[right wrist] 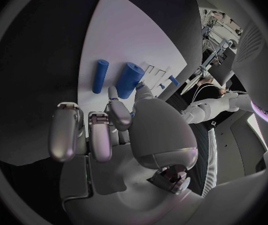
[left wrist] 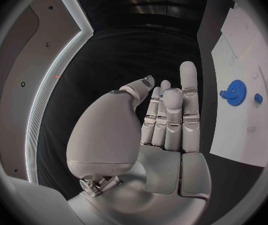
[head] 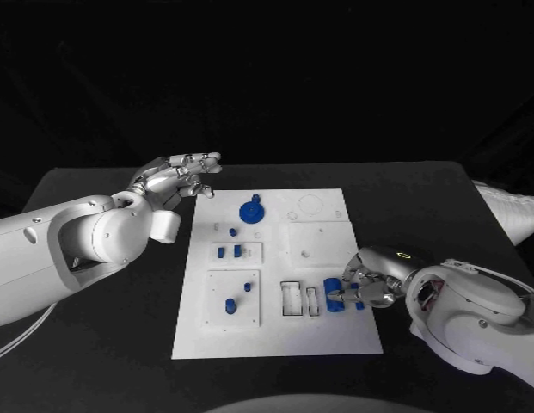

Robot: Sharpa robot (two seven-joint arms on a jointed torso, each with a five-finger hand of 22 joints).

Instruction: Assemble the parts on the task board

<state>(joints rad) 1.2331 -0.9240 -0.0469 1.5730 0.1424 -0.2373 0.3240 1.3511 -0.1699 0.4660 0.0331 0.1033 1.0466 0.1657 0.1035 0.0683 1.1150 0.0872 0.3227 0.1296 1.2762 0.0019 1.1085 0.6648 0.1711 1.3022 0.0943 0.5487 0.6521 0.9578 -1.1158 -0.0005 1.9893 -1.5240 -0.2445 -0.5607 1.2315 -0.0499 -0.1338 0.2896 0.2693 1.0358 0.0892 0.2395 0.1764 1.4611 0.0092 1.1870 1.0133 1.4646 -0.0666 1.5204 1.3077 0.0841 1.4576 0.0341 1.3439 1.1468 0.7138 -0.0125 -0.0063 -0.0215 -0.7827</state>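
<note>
The white task board (head: pixel 279 340) lies mid-table. A blue gear (head: pixel 252 211) sits near its far edge, and small blue pegs (head: pixel 230 251) stand in the left-hand panels. At the board's right edge my right hand (head: pixel 368 284) reaches over two blue cylinders lying side by side: a thick one (right wrist: pixel 128 80) and a thin one (right wrist: pixel 100 76). Thumb and one finger close on the thick cylinder's (head: pixel 333 288) near end; the other fingers are curled in. My left hand (head: pixel 180 176) hovers open, fingers straight, off the board's far left corner. The left wrist view shows the gear (left wrist: pixel 236 91) beyond that hand (left wrist: pixel 165 120).
A white crumpled bag (head: pixel 515 211) lies at the table's right edge. Empty rectangular slots (head: pixel 291 298) sit just left of the cylinders. Bare black table (head: pixel 93 344) stretches left of the board.
</note>
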